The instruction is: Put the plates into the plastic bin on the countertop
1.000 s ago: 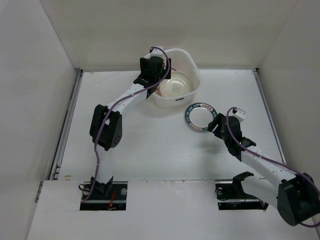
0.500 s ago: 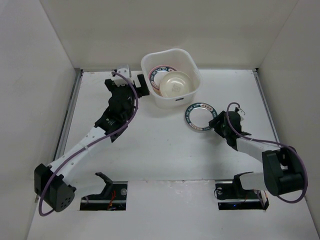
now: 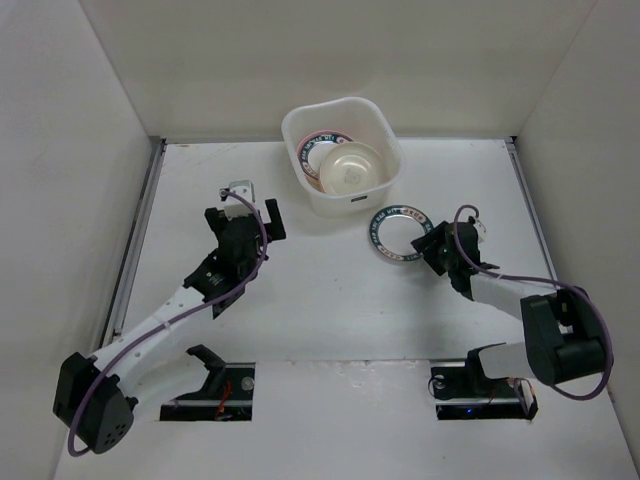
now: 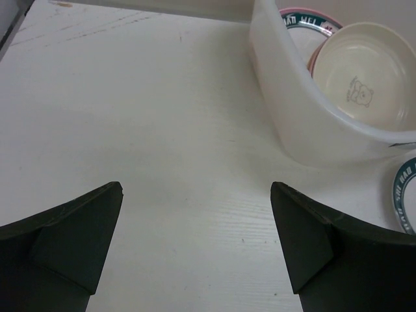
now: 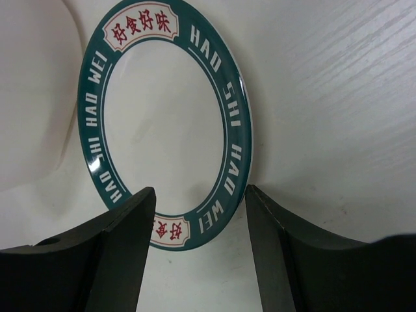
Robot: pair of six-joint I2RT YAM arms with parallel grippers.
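bin: white plastic bin (image 3: 330, 205) stands upright at the back of the tabletop (image 3: 300, 290), close to the rear wall
bin contents: cream plate (image 3: 350, 168) on top, toward the front right, with a small printed mark in its centre; teal-rimmed plate (image 3: 322, 139) behind-left of it, partly covered; a pink edge (image 4: 314, 57) shows between the two (can't tell what lies underneath)
loose plate: (image 3: 398, 234) second teal rim, "HAO SHI HAO WEI" lettering, flat on the tabletop just front-right of the bin, not touching it
right claw: (image 5: 200, 195) half-spread, low at the loose plate's near rim, rim section between the fingers; can't tell if they touch it
left claw: (image 4: 195, 195) spread wide, nothing in it, over bare tabletop front-left of the bin
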